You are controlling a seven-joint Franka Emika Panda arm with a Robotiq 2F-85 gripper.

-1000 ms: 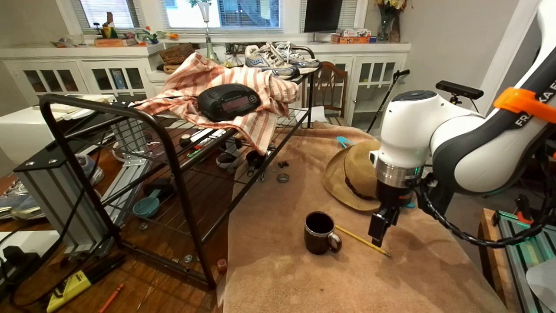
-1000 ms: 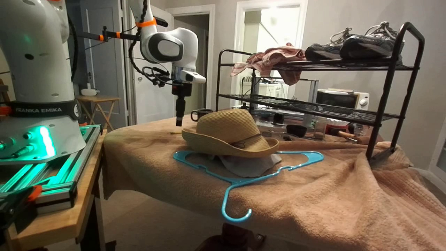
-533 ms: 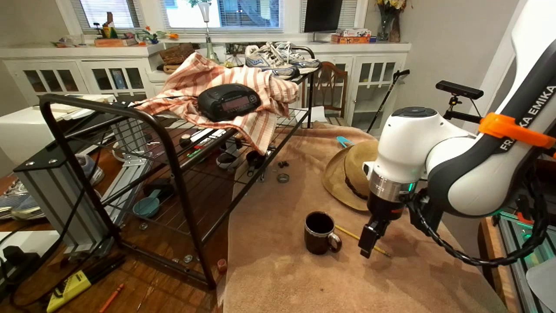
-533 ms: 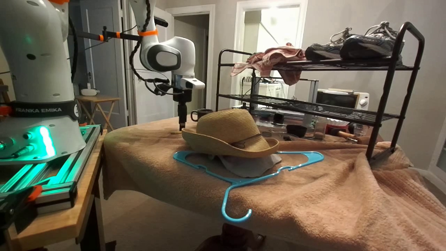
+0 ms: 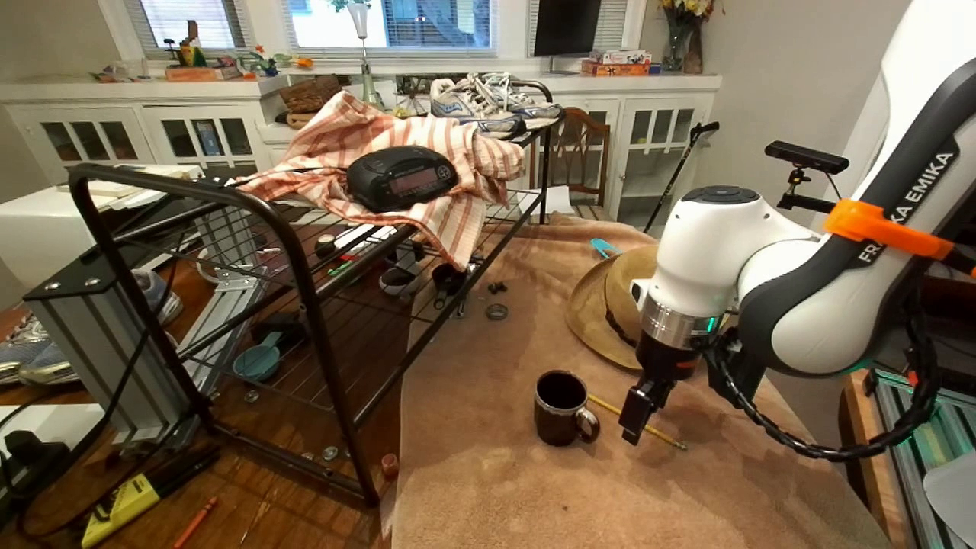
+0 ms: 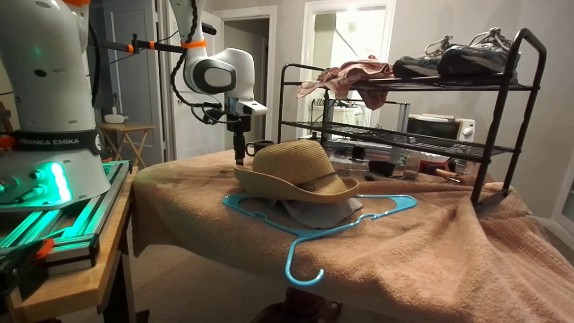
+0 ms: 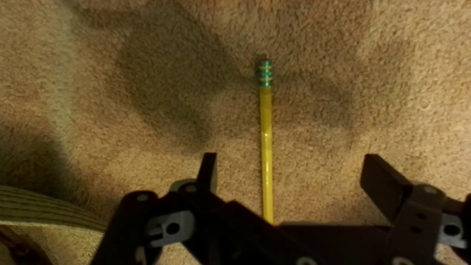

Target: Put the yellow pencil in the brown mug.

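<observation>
As they shift inward from the bench's (image 5: 762, 488) robot-side edge, the fingers (image 7: 384, 184) hang apart over the yellow pencil (image 7: 266, 141). Grasping seems next.

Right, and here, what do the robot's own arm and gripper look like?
The arm has rounded white links with black trim, an orange strap and a dark ribbed cable. Its base has a glowing green light and a black band lettered FRANKA EMIKA. A silver ring sits above the gripper, which is black and two-fingered with grey metal pieces.
</observation>
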